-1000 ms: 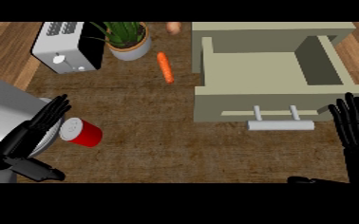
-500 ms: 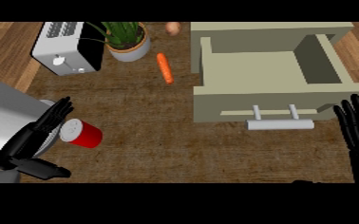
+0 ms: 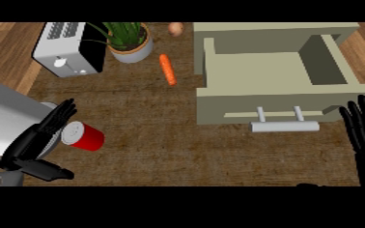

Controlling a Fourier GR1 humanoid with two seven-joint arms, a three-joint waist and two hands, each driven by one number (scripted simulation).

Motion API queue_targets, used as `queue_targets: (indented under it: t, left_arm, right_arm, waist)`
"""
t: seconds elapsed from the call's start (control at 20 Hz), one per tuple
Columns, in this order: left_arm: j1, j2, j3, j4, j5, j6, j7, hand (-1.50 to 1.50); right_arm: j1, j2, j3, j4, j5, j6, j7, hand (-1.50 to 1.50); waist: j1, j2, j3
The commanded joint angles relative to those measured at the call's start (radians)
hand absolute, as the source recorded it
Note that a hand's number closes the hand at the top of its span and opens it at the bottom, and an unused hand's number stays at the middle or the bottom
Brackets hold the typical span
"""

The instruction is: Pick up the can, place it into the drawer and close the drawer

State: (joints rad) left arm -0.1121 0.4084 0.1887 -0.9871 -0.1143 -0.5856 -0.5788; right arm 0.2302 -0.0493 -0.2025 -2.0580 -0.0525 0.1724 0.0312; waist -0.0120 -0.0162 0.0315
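A dark, woven-looking brown counter (image 3: pixel 157 140) carries a boxy beige drawer (image 3: pixel 271 84) standing open, with a pale bar handle (image 3: pixel 285 125) on its front, plus a white toaster (image 3: pixel 68 50), a potted plant (image 3: pixel 128 41) in a round grey pot and a slim orange carrot (image 3: pixel 167 70). The red can (image 3: pixel 82 136) with its silvery lid stands upright at lower left, just beside the straight, spread fingers of the black left hand (image 3: pixel 35 142). The right hand (image 3: pixel 353 125) rests at the right edge, fingers up and straight, holding nothing.
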Motion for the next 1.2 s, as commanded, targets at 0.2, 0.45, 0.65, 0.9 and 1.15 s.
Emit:
queue_targets:
  t: [0.2, 0.45, 0.65, 0.9, 1.15]
  left_arm:
    - [-0.071, 0.013, 0.0, 0.222, -0.002, -0.046, -0.106, -1.5]
    - [-0.105, 0.001, -0.018, 0.264, -0.005, -0.025, -0.116, -1.5]
    - [-0.173, 0.008, -0.026, 0.388, -0.025, -0.029, -0.183, -1.5]
    - [-0.248, -0.02, -0.052, 0.512, -0.073, 0.031, -0.243, -1.5]
    - [-0.276, -0.058, -0.085, 0.497, -0.079, 0.033, -0.227, -1.5]
  right_arm:
    - [-0.019, -0.004, -0.003, -0.013, 0.003, -0.007, 0.02, -1.5]
    - [0.033, -0.008, -0.009, -0.017, -0.003, 0.024, -0.007, -1.5]
    - [0.026, 0.0, -0.013, -0.037, -0.012, 0.017, 0.018, -1.5]
    - [0.03, -0.004, -0.022, -0.122, -0.054, 0.02, 0.099, -1.5]
    - [-0.03, -0.042, -0.08, -0.023, -0.083, 0.037, 0.07, -1.5]
  waist:
    - [-0.009, 0.021, -0.034]
    - [-0.005, 0.019, -0.033]
    - [-0.003, 0.019, -0.033]
    - [-0.006, 0.019, -0.033]
    - [0.001, 0.019, -0.032]
